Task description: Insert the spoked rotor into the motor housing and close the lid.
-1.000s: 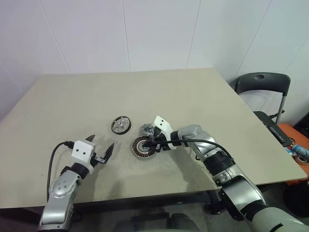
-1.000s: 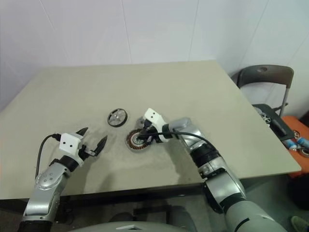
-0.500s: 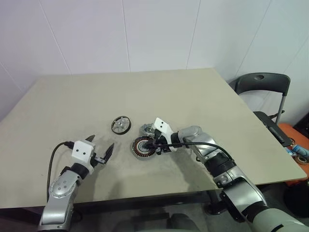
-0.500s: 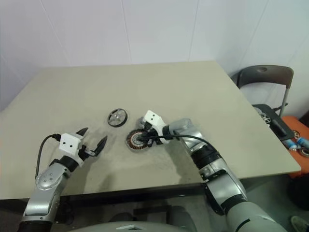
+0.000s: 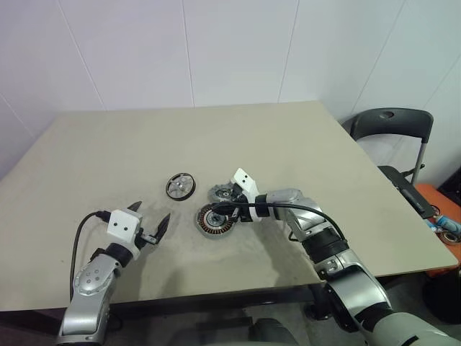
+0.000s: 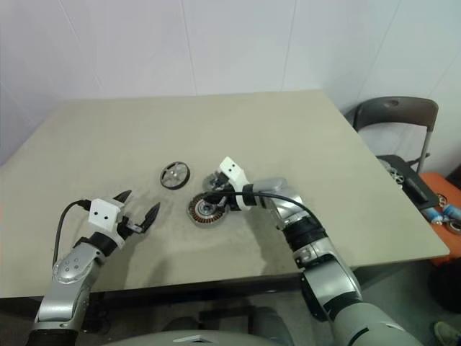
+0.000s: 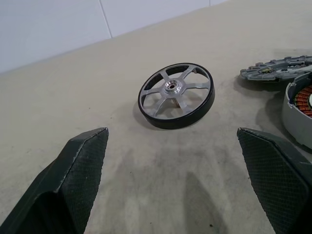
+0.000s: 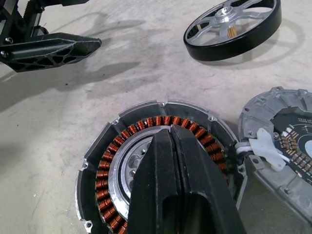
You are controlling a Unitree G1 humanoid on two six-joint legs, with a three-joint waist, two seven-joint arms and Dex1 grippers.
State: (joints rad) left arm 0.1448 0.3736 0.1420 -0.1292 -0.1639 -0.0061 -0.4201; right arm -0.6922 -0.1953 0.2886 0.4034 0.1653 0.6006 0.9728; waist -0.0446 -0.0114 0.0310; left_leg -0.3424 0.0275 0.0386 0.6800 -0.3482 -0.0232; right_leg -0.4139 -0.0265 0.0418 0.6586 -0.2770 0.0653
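Copper windings, one ring, seated inside the motor housing: a short silver-grey cup lying open-side up on the table, holding no rotor as yet.

Spoked rotor: black rim, pale spokes, tilted on the table, just beyond the housing and apart from it.

Lid: grey, notched edge, lying beside the housing (a white connector sits between the two, so they may be wired together).

Right claw: fingers pressed together, empty, tip over the housing's centre; contact cannot be told.

Left claw: fingers wide apart, empty, level with the table, facing the rotor from a short way off.

Risks, judged:
- closed right claw sits where the rotor must go; leaving it there would block insertion;
- a push from it could slide the housing and drag the lid along;
- rotor lies tilted, so a slipping pinch on the rim is likely.
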